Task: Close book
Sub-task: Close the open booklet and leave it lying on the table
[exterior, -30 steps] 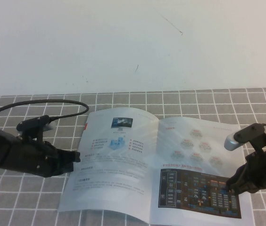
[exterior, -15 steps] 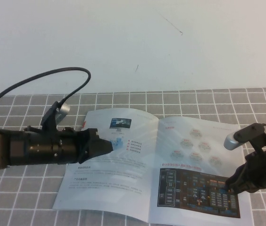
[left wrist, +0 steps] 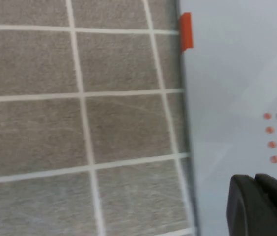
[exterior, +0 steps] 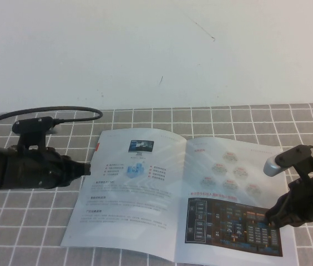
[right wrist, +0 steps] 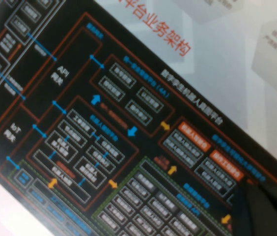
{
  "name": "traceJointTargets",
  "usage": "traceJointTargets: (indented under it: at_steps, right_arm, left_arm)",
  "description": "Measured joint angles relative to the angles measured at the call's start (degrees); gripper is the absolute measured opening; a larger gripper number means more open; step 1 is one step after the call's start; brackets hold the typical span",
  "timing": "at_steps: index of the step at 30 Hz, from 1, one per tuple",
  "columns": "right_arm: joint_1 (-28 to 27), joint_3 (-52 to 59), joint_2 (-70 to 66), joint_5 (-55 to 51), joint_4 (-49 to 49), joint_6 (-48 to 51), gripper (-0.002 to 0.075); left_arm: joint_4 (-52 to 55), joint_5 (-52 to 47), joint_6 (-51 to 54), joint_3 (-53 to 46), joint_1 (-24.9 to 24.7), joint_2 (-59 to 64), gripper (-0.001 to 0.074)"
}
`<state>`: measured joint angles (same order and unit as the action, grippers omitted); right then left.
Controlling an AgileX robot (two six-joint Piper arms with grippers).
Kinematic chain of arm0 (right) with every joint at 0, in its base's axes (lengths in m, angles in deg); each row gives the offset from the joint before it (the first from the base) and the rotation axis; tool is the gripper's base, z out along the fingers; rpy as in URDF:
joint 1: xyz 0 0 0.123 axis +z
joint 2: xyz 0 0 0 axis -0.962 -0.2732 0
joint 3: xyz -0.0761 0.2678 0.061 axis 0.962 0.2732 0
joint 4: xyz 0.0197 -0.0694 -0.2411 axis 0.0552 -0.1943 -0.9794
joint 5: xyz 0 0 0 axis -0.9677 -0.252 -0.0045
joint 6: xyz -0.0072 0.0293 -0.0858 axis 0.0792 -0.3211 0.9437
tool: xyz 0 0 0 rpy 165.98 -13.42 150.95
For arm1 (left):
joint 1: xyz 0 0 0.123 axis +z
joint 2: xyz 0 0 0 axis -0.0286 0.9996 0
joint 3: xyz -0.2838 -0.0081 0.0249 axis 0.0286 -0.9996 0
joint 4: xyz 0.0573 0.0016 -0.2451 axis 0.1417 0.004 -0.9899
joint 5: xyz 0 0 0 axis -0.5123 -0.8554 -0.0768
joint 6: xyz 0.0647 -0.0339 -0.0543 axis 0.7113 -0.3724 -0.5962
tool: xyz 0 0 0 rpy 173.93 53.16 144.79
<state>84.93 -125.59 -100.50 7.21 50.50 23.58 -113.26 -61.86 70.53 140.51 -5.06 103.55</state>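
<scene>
We take this for a robotics lab test station. The bench [exterior: 228, 119] wears a grey cloth ruled in a white grid, and a bare, scuffed white wall [exterior: 145, 50] stands behind it. Two black arms reach in, with the left gripper [exterior: 89, 167] toward the left edge and the right gripper [exterior: 267, 220] near the front right corner. A black cable [exterior: 62, 113] trails along the back, and the open book [exterior: 145, 188] shows technical diagrams.
</scene>
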Motion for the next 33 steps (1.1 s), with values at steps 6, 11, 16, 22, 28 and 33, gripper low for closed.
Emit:
traceJointTargets:
  at_steps: [6,11,16,22,28,33]
  right_arm:
    - [0.0,0.0,0.0,0.0,0.1,0.1,-0.0003]
    - [0.0,0.0,0.0,0.0,0.1,0.1,-0.0003]
    - [0.0,0.0,0.0,0.0,0.1,0.1,-0.0003]
    - [0.0,0.0,0.0,0.0,0.1,0.1,-0.0003]
    - [0.0,0.0,0.0,0.1,0.1,0.1,-0.0003]
    - [0.0,0.0,0.0,0.2,0.2,0.1,-0.0003]
  left_arm:
    - [3.1,4.2,0.1,0.0,-0.2,2.6,-0.0003]
    - [3.3,2.6,0.1,0.0,-0.2,4.3,-0.0003]
    - [3.2,0.3,0.2,0.5,-0.2,6.2,-0.0003]
    - [-0.2,-5.3,0.0,0.5,0.2,7.1,-0.0003]
    - [-6.9,-19.8,0.1,0.4,0.2,8.6,-0.0003]
    - [-12.4,-28.4,0.2,0.4,-1.7,8.6,-0.0002]
